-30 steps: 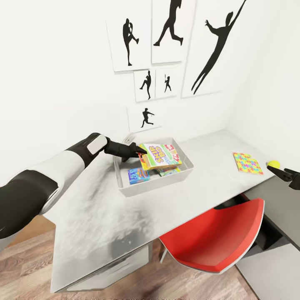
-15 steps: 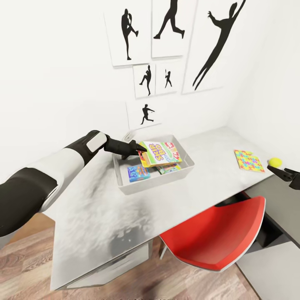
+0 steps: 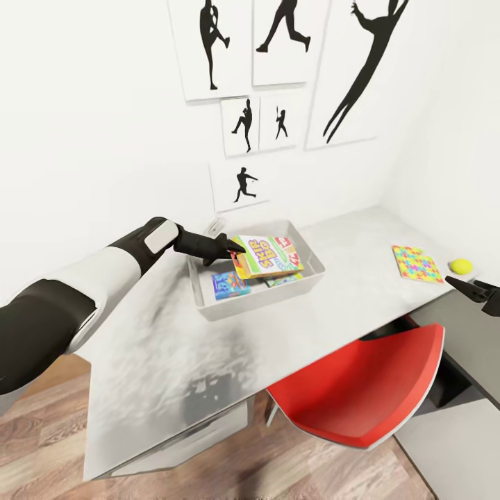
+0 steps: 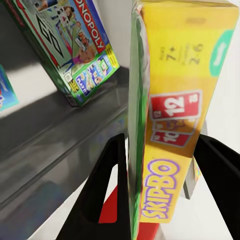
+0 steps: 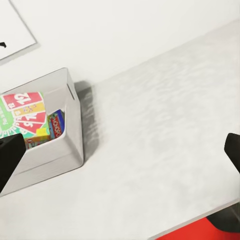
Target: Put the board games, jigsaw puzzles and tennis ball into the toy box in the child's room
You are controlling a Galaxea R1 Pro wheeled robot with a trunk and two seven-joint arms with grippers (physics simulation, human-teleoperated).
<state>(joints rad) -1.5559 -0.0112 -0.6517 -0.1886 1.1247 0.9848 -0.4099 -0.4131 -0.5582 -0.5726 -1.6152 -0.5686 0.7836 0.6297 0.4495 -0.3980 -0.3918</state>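
Left arm stretched forward over the grey table [image 3: 173,347], left gripper [image 3: 235,254] clamped on the edge of a yellow Skip-Bo board game [image 3: 267,255], held flat above the open toy box [image 3: 208,309]. Inside the box, two more boxed games: a Monopoly box [image 4: 70,45] and a blue one [image 3: 223,285]. Right gripper [image 3: 479,290] low at the table's right edge, jaws spread apart. Beside it, one jigsaw puzzle [image 3: 415,264] lying flat and one tennis ball [image 3: 460,265], just apart. One red chair [image 3: 361,382] tucked under the table.
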